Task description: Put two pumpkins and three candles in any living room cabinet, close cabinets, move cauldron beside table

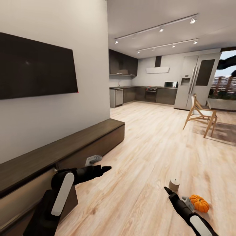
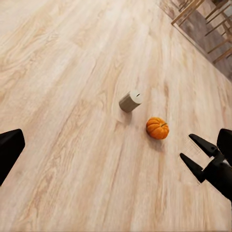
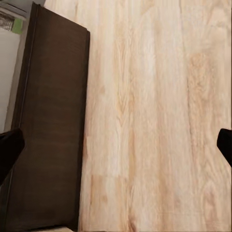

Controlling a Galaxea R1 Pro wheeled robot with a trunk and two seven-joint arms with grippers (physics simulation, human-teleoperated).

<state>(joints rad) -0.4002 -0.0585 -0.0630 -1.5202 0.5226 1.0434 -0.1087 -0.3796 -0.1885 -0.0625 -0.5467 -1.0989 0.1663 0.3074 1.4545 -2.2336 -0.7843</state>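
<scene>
A bright-orange pumpkin sits on the wood floor at the lower right, with a stubby tan candle just beyond it. My right gripper hovers close beside both, open and holding nothing; its fingers stand wide apart in the right wrist view. The long dark-brown cabinet runs along the left wall. My left gripper is in front of the cabinet, open and empty. The cauldron is out of view.
A dark TV hangs above the cabinet. A wooden chair and a dining table stand at the right, on a rug. The kitchen lies at the back. At the lower left a pale drawer inside shows.
</scene>
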